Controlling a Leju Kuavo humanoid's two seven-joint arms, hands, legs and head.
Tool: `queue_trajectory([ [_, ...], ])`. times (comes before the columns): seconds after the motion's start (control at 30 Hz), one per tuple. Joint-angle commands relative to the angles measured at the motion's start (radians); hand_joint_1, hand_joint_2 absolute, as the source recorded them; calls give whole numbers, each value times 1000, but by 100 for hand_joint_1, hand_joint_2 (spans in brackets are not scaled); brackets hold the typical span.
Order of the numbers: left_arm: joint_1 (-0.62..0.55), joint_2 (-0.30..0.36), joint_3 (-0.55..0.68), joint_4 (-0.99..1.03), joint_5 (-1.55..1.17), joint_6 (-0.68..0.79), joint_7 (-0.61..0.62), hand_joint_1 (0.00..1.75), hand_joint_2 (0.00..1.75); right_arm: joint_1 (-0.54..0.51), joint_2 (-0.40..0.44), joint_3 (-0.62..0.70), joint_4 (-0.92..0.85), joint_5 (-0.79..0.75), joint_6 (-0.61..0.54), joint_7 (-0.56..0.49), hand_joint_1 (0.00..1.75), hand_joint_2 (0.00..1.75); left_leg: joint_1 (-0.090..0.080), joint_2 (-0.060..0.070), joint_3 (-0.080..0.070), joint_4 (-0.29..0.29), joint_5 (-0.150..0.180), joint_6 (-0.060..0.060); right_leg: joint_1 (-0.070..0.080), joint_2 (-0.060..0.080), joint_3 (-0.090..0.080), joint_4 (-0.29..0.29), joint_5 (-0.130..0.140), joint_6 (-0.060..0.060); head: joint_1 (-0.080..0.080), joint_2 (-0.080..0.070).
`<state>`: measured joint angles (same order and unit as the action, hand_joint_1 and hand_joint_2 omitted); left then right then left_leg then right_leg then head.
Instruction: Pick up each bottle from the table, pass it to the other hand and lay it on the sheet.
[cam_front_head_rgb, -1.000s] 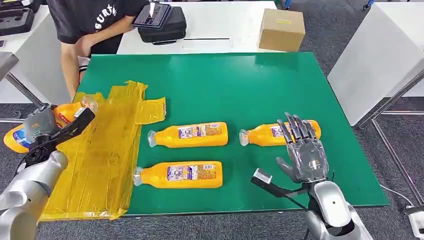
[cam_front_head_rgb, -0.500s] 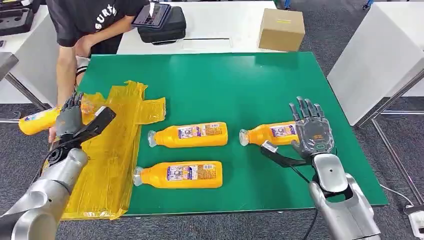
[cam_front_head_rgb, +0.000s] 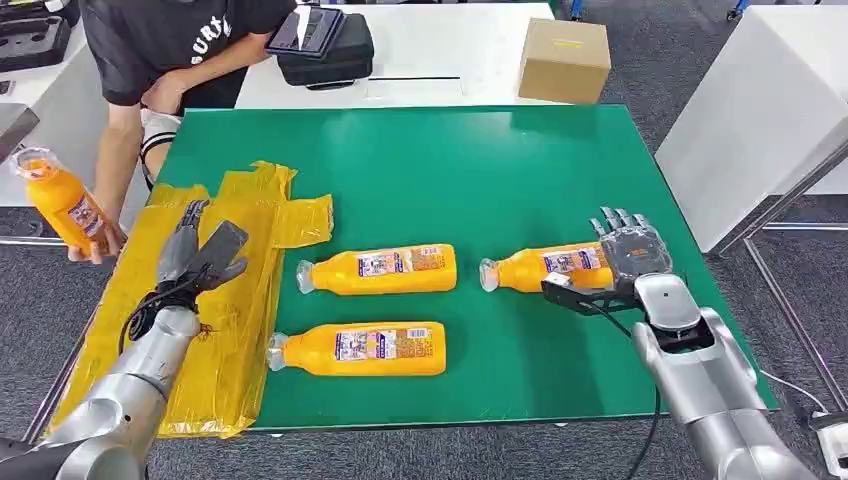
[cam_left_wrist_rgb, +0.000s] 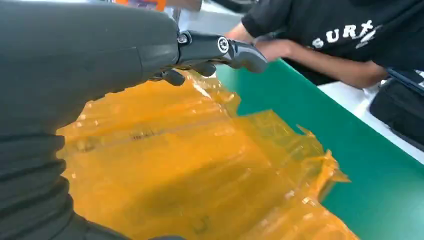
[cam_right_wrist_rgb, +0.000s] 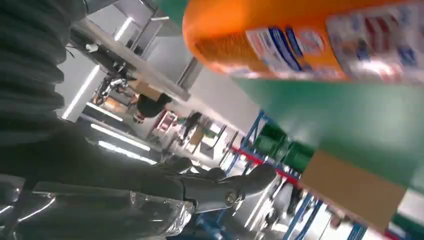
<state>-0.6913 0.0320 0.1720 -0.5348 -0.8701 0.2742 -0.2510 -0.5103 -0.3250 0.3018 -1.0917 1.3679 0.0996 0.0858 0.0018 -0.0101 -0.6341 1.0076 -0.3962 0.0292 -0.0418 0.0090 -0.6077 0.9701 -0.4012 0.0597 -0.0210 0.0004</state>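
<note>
Three orange bottles lie on their sides on the green table (cam_front_head_rgb: 480, 160): one in the middle (cam_front_head_rgb: 378, 270), one nearer the front (cam_front_head_rgb: 360, 348), one to the right (cam_front_head_rgb: 545, 268). My right hand (cam_front_head_rgb: 630, 250) hovers with fingers spread over the right bottle's base end, its thumb beside it, not closed around it. In the right wrist view that bottle (cam_right_wrist_rgb: 325, 40) is close to my right hand (cam_right_wrist_rgb: 100, 165). My left hand (cam_front_head_rgb: 195, 255) is held empty and spread over the crumpled yellow sheet (cam_front_head_rgb: 230, 320). The left wrist view shows the left hand (cam_left_wrist_rgb: 100, 55) above the sheet (cam_left_wrist_rgb: 200, 165).
A person at the far left holds a fourth orange bottle (cam_front_head_rgb: 62, 205) upright, off the table's left side. A cardboard box (cam_front_head_rgb: 563, 58) and a black case (cam_front_head_rgb: 322, 45) sit on the white table behind. A white table (cam_front_head_rgb: 760, 110) stands to the right.
The person lifted the bottle away from the left edge and turned it upright. My left hand moved right over the sheet. My right hand moved forward over the right bottle's end.
</note>
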Motion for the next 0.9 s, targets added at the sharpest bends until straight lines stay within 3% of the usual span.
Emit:
queue_trajectory([
  [0.03, 39, -45, -59, -41, 143, -67, -57, 0, 175, -249, -76, 161, 387, -120, 103, -115, 0, 175, 0, 3, 6, 1, -3, -2, 2, 1, 6, -1, -2, -5, 0, 0],
  [0.2, 71, -54, -103, -57, 228, -51, -82, 0, 175, -292, -101, 201, 530, -189, 112, -211, 0, 175, 0, 0, 3, 0, -2, -1, 1, -1, 4, -1, -1, -3, 0, 0],
  [0.43, 73, -53, -137, -61, 265, -39, -109, 0, 175, -301, -77, 232, 601, -214, 91, -245, 0, 175, 0, 1, 5, 0, -2, -2, 2, -1, 5, 0, -2, -5, 0, 0],
  [0.6, 97, -49, -206, -106, 325, -47, -134, 0, 175, -290, -31, 246, 669, -263, -8, -319, 0, 175, 1, 1, 6, 0, -2, -2, 3, -1, 7, -2, -1, -5, 0, 0],
  [0.8, 106, -47, -228, -113, 342, -26, -118, 0, 175, -297, 6, 272, 687, -263, -65, -330, 0, 175, 0, 2, 4, -1, -1, -1, 2, 1, 4, -1, -1, -3, 0, 0],
  [0.9, 106, -46, -228, -113, 342, -26, -118, 0, 175, -299, 4, 272, 687, -263, -64, -330, 0, 175, 2, 4, 13, -1, -6, -4, 4, 1, 13, -2, -4, -10, -1, 0],
])
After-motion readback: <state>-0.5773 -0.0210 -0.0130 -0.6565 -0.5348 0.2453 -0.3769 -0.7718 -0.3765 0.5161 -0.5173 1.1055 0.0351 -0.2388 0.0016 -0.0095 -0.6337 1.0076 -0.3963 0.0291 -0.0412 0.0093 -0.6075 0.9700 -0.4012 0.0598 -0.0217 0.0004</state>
